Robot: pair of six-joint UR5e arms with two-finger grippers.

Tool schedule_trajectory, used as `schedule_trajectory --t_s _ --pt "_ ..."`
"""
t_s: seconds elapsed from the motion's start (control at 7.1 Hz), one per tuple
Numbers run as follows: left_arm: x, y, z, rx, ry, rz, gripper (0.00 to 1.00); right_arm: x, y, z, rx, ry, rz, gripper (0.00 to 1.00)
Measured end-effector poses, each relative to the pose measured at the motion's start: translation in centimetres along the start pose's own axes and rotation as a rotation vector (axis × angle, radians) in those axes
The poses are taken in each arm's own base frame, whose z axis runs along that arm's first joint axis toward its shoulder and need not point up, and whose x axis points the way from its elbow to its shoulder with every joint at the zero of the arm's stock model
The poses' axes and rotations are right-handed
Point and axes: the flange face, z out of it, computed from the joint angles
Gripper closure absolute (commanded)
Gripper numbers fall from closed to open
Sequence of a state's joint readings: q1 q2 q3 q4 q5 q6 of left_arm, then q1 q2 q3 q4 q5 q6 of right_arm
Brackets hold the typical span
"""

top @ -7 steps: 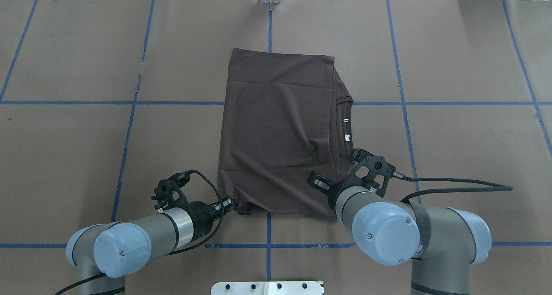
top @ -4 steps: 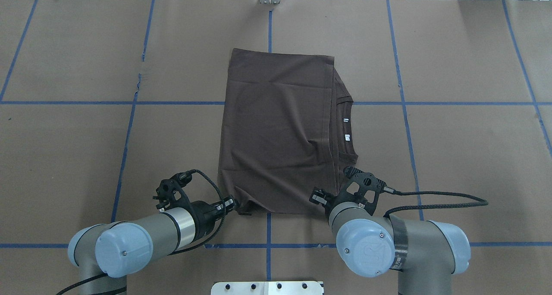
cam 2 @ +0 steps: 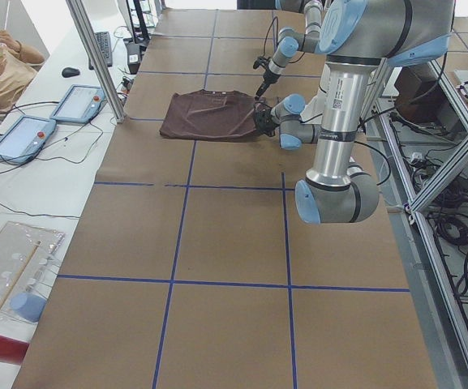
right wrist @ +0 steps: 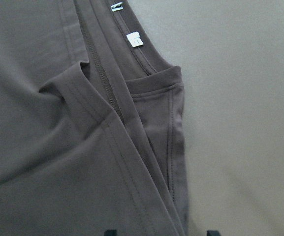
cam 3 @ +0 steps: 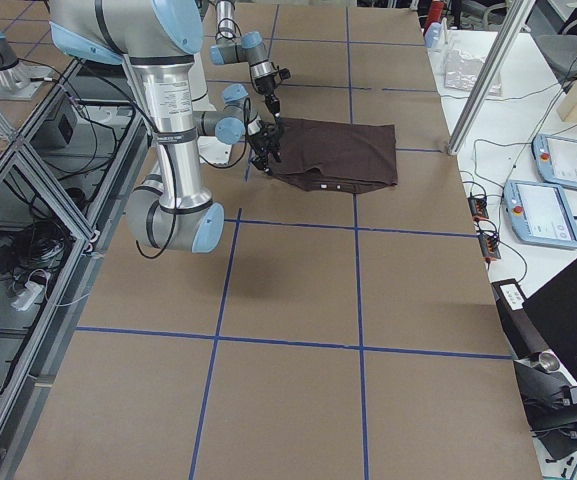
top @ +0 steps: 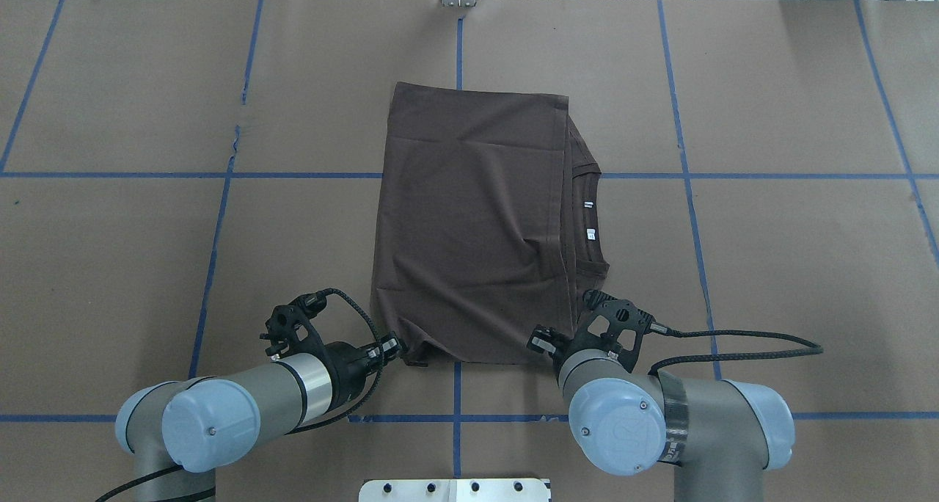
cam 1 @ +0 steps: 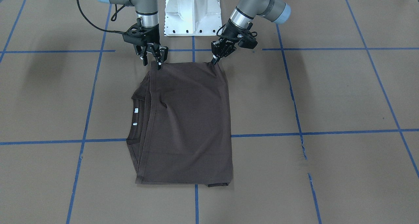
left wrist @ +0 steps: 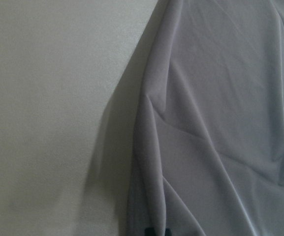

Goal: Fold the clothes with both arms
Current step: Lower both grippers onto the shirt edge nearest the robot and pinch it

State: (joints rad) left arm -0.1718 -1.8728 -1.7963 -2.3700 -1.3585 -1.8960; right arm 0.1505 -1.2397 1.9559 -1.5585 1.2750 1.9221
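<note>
The dark brown-grey T-shirt [cam 1: 190,119] lies folded flat into a rectangle on the brown table, and it also shows in the overhead view [top: 469,223]. Its collar and white neck tags [cam 1: 136,110] stick out on the robot's right side. My left gripper [cam 1: 214,61] is shut on the shirt's near left corner, with the tips pinching cloth in the left wrist view [left wrist: 156,231]. My right gripper [cam 1: 151,63] is open at the near right corner. In the right wrist view [right wrist: 161,232] its tips straddle the layered edge without closing on it.
The white pedestal base [cam 1: 192,11] stands just behind both grippers. Blue tape lines [top: 456,384] grid the brown paper table cover. Operator tablets [cam 2: 23,134] and an aluminium post [cam 2: 96,57] stand beyond the far table edge.
My right arm has come down at the shirt's near right corner. The left arm and the shirt have not moved.
</note>
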Motion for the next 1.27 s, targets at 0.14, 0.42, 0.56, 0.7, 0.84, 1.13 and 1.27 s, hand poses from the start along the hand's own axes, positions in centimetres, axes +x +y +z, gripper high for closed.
schedule_trajectory --t_s 0.14,0.42,0.56,0.7,0.84,1.13,1.27 --pt "0.0 0.0 0.0 0.000 0.000 0.000 1.00 0.1 0.1 0.2 0.001 0.004 -0.002 0.34" --pt "0.0 0.0 0.0 0.000 0.000 0.000 1.00 -0.3 0.6 0.8 0.008 0.009 -0.008 0.37" --pt "0.0 0.0 0.0 -0.001 0.000 0.000 1.00 -0.4 0.8 1.2 0.015 0.013 -0.010 0.39" --pt "-0.1 0.0 0.0 -0.001 0.000 0.000 1.00 -0.6 0.9 1.5 0.019 0.014 -0.012 0.40" --pt "-0.1 0.0 0.0 -0.001 0.000 0.000 1.00 -0.8 1.0 1.5 0.021 0.012 -0.012 0.48" --pt "-0.1 0.0 0.0 -0.001 0.000 0.000 1.00 -1.0 1.1 1.5 0.021 0.010 -0.013 1.00" --pt "-0.1 0.0 0.0 0.000 0.000 0.000 1.00 -1.1 1.1 1.4 0.020 0.006 -0.011 1.00"
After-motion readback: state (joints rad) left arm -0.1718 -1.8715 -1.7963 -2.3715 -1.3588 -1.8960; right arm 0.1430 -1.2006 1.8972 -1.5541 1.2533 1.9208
